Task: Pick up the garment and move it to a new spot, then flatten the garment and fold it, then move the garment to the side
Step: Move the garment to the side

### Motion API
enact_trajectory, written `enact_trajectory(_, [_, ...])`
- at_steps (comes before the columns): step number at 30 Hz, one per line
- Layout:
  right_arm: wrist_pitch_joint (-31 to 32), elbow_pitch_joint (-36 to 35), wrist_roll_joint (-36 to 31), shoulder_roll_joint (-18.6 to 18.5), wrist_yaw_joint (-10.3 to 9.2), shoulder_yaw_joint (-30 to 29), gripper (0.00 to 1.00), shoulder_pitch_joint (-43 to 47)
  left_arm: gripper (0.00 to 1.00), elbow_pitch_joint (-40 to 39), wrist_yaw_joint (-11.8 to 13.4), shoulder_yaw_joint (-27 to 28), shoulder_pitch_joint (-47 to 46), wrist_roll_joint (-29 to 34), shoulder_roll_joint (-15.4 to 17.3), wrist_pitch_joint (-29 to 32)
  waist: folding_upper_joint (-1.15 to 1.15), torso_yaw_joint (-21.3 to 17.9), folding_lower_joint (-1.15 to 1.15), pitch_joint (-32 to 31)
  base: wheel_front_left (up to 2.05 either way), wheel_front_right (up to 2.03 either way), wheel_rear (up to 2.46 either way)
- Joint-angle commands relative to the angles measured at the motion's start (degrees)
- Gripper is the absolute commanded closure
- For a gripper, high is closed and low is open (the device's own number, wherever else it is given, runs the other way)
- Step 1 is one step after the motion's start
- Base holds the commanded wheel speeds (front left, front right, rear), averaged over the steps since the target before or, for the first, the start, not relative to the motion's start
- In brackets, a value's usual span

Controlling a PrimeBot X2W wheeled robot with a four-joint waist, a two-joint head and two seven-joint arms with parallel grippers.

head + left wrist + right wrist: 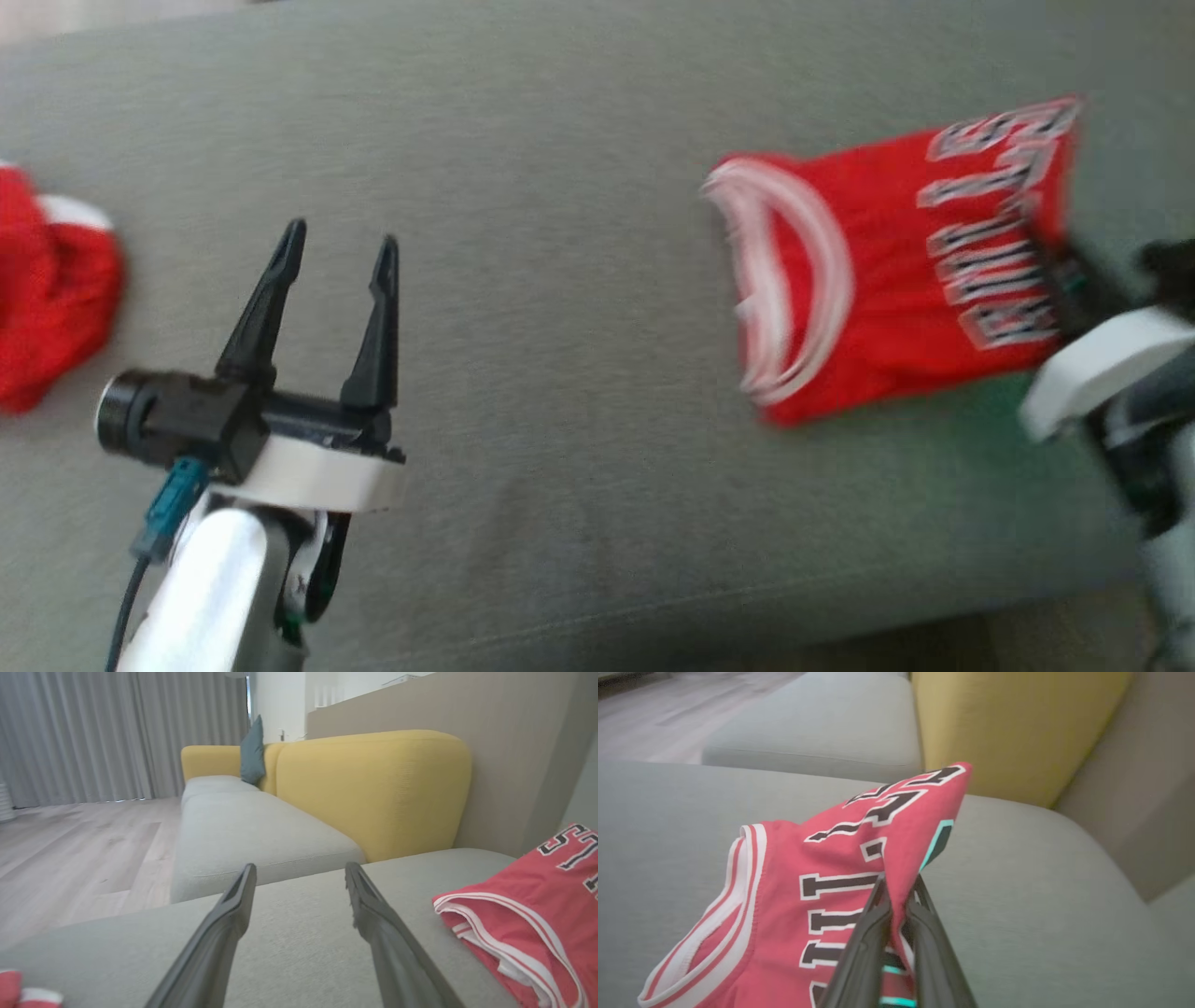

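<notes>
Head view, scanning from the left: noting a red cloth (51, 289) at the edge of the grey cushion (579, 392); finding the left gripper (341, 245) near it, fingers standing wide apart, gripping nothing, well apart from the garment (887, 271). Further right, finding the garment lying folded on the cushion, the right gripper (899, 884) clamping its lettered right edge.

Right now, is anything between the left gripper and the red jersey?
Nothing visible: bare grey cushion separates the open left gripper from the red jersey, which the right gripper pinches. Another red cloth lies on the opposite side.
</notes>
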Motion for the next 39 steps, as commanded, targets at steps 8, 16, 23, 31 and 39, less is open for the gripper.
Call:
enact_trajectory(8, [0.2,-2.0,1.2,-7.8,-0.04,-5.1,1.00,-8.1,0.00,-2.5,-2.2,0.4,-6.5,2.0,0.9,-0.7,0.00,-7.5,0.00,6.6,0.00,0.00,0.00])
enact_trajectory(16, [1.7,-3.5,0.6,-10.4,-0.04,-9.2,1.00,-10.8,0.00,-3.4,-3.5,-0.9,-10.2,2.8,1.3,-0.7,0.00,-8.6,0.00,11.6,0.00,0.00,0.00])
enact_trajectory(23, [0.7,-4.7,-5.6,-9.0,-0.04,-13.6,1.00,-12.4,0.00,-3.9,-4.7,-1.8,-13.7,3.4,1.5,-0.5,0.00,-8.3,0.00,16.3,0.00,0.00,0.00])
enact_trajectory(31, [-3.2,-1.0,-14.9,-5.2,-0.04,-21.5,0.65,-14.8,0.00,-3.4,-6.6,-3.3,-18.9,3.4,0.5,-0.6,0.00,-4.2,0.00,22.4,0.00,0.00,0.00])
enact_trajectory(39, [-7.9,-0.8,-19.7,-0.4,-0.04,-27.3,0.00,-14.0,0.00,-2.7,-6.9,-2.4,-19.3,3.0,-0.3,-0.7,0.00,-2.5,0.00,23.5,0.00,0.00,0.00])
